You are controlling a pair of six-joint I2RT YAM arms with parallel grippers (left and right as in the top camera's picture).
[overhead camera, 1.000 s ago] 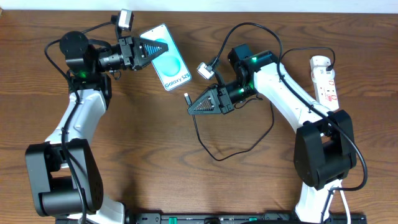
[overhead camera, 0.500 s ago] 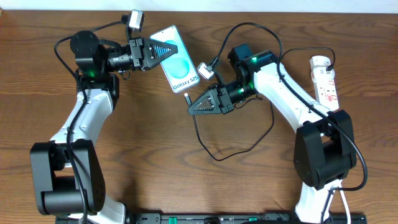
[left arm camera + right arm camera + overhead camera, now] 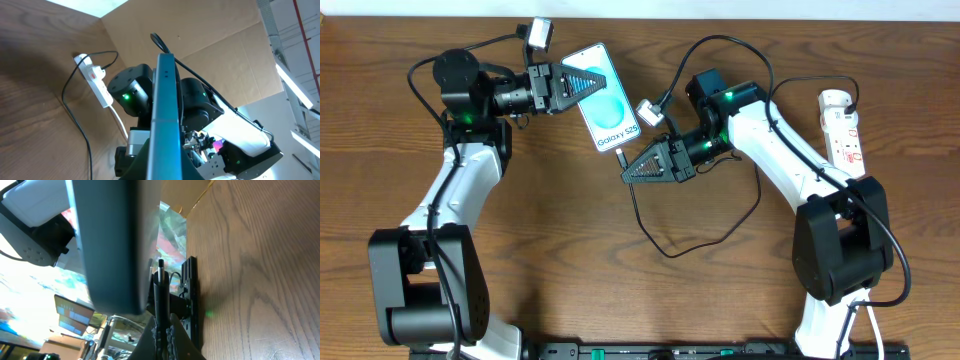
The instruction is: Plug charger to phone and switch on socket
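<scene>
Wood-grain table (image 3: 520,250) is seen from overhead, with an arm at each side.

The left gripper (image 3: 568,86) is reached toward the far middle of the table, and its fingers are pressed onto the far-left end of the phone (image 3: 604,97). The right gripper (image 3: 632,171) is pointed left, just near of the phone, and is pinched on the charger cable (image 3: 670,250) close behind its tip.

A white power strip (image 3: 844,128) is laid at the far right edge, with its long axis running far to near, well apart from both grippers.

The phone is held screen-up, its long axis slanted from far-left to near-right, and its lettered end is turned toward the right gripper. In the left wrist view it is shown edge-on (image 3: 164,115).

The black cable is looped across the table between the right gripper and the right arm.

The plug tip (image 3: 621,153) is pointed far-left at the phone's near end and is placed just beside it. Whether the two are touching cannot be told.
</scene>
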